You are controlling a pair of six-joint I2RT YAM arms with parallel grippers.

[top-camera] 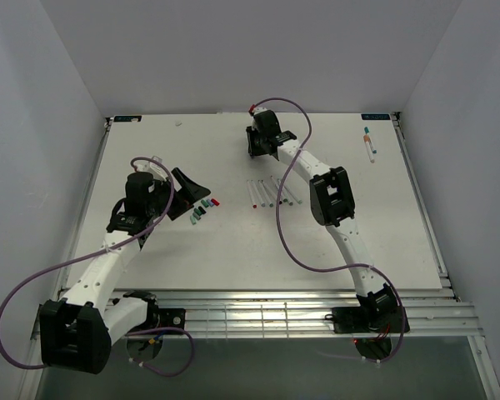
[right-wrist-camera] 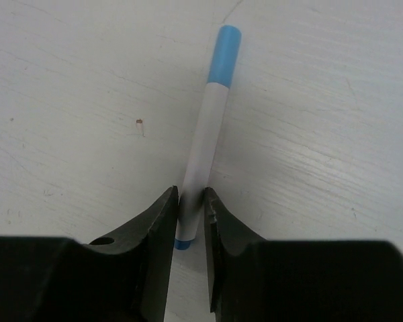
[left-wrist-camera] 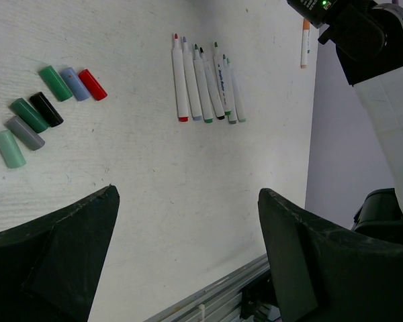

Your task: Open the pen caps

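Right wrist view: my right gripper (right-wrist-camera: 190, 201) is pinching the pen (right-wrist-camera: 205, 134) by its tail end at the table's (right-wrist-camera: 67, 100) far middle, blue cap (right-wrist-camera: 226, 54) on. My left gripper (left-wrist-camera: 188, 221) is hanging wide open beside loose caps (left-wrist-camera: 46, 109), left of centre.

White table (top-camera: 233, 250) with seven loose caps (left-wrist-camera: 47, 107), a row of uncapped pens (left-wrist-camera: 205, 84), a blue-capped pen (right-wrist-camera: 208, 127), two other capped pens.

Seven loose pen caps (left-wrist-camera: 46, 109), red, blue, greens, black, grey, lie flat, clustered at ten o'clock; one light-blue cap (right-wrist-camera: 226, 55) sits fitted on its pen (right-wrist-camera: 205, 144), pointing twelve o'clock.
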